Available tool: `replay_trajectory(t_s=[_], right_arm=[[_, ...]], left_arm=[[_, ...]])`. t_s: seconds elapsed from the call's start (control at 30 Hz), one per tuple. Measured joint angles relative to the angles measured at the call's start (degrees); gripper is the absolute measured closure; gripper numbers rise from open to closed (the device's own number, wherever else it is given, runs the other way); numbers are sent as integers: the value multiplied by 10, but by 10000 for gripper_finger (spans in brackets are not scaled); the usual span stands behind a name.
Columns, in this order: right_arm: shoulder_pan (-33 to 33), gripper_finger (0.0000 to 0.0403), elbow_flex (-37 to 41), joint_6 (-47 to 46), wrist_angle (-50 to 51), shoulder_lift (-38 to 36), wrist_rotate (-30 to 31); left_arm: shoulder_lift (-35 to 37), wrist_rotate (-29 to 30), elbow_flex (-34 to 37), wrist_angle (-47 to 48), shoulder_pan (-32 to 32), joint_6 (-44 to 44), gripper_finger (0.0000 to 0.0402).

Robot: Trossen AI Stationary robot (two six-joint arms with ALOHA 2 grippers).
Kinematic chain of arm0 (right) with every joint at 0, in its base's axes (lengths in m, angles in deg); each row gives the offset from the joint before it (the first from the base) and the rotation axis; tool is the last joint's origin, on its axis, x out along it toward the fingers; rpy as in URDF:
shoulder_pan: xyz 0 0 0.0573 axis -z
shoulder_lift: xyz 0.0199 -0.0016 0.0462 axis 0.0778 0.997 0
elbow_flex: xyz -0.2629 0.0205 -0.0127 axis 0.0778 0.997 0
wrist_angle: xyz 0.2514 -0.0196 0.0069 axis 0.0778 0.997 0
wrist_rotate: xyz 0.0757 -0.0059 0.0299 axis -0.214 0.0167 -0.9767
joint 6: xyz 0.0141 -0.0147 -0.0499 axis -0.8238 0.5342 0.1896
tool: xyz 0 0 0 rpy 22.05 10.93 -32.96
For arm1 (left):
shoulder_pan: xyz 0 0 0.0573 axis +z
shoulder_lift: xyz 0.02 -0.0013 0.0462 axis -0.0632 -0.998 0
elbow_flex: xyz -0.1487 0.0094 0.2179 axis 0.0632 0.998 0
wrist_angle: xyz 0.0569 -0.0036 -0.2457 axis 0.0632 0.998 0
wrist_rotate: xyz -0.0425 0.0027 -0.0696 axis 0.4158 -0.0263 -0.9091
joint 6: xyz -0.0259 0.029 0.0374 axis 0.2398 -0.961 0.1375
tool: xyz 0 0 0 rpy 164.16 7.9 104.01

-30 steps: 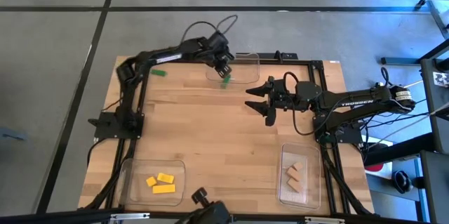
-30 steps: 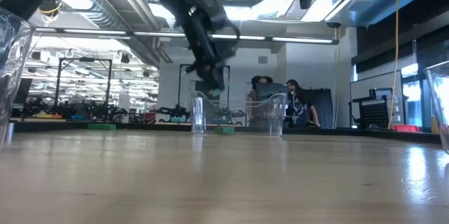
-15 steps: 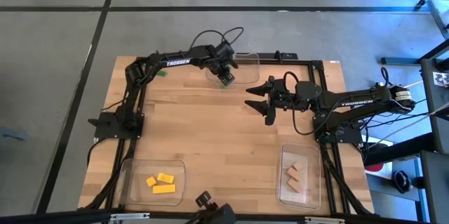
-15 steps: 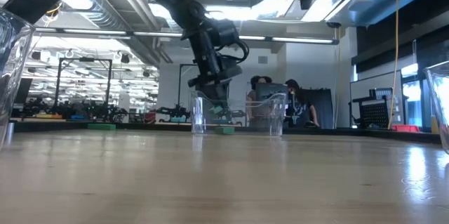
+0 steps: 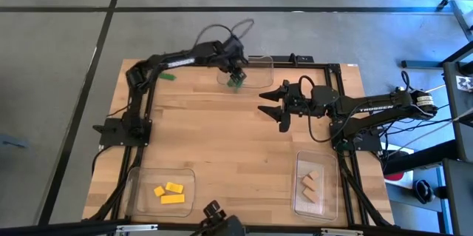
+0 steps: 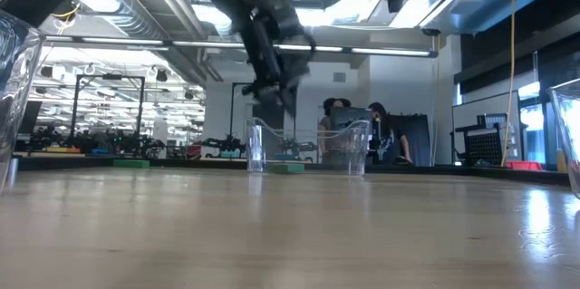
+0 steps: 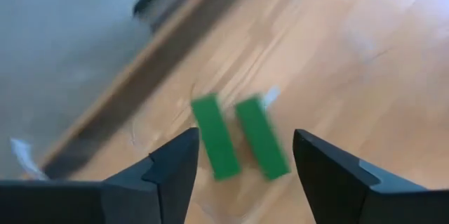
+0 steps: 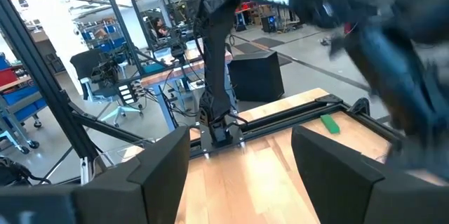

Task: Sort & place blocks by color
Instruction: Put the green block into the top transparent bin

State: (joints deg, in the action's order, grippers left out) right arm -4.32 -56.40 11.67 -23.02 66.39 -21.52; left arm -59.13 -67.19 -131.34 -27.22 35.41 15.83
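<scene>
My left gripper (image 5: 236, 74) (image 7: 245, 140) hangs open over the clear far tray (image 5: 251, 71). Two green blocks (image 7: 214, 136) (image 7: 261, 137) lie side by side on the tray's floor below its fingers, apart from them. They show in the high view as one green spot (image 5: 236, 83). In the low view the gripper (image 6: 272, 94) stands above the tray's rim (image 6: 308, 128). Another green block (image 5: 167, 76) lies on the table at the far left. My right gripper (image 5: 269, 107) (image 8: 240, 136) waits open over the table's middle right, with nothing between its fingers.
A clear tray (image 5: 140, 180) at the near left holds yellow blocks (image 5: 170, 191). A clear tray (image 5: 299, 199) at the near right holds tan blocks (image 5: 310, 184). Black frame rails (image 5: 310, 64) run along the table's far and side edges. People sit in the room beyond the table (image 6: 349, 112).
My left gripper dipped down into the far tray and has come back up above its rim, drawing slightly toward the far edge. The green block that hung under it now lies free in the tray beside the other one.
</scene>
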Motion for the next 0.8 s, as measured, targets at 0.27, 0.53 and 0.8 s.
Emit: replay_trajectory(t_s=[0.27,0.53,0.8], right_arm=[[0,150,0,-1,4,0,0],[0,150,0,-1,4,0,0],[0,150,0,23,0,0,-8]], left_arm=[[157,-51,29,-34,-22,-10,186],[391,-22,279,-302,-139,51,186],[564,11,551,-572,-273,81,186]])
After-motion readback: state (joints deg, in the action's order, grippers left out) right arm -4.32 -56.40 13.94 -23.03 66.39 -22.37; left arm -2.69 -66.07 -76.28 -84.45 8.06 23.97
